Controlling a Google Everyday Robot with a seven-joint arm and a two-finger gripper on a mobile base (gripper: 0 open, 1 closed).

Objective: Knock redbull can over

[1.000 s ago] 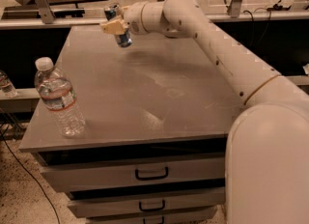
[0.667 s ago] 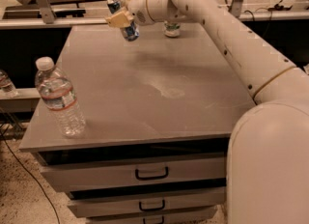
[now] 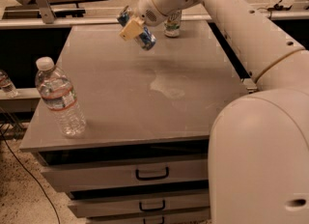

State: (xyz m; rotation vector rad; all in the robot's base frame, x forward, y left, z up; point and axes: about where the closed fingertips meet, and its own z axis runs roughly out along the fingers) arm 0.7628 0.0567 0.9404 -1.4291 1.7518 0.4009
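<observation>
redbull can (image 3: 147, 40) is tilted right btwn the jaws of the gripper (image 3: 133, 27), over the far end of the smooth grey tabletop (image 3: 145, 102). Jaws are clamped narrow on it, w/ 1 tan finger (image 3: 130, 29) across the slim blue-silver body. Its lower end doesn't touch the top. White-green can (image 3: 172, 25) stands just behind, clear water bottle (image 3: 60, 102) front-left.

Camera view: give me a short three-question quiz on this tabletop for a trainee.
1. True or false: the redbull can stands upright on the table.
2. Where does the water bottle stand? A) near left corner B) far right corner C) centre
3. What stands at the table's far edge, behind the gripper?

Key: 1 false, it is tilted at the gripper; 2 A; 3 the white-and-green can.
</observation>
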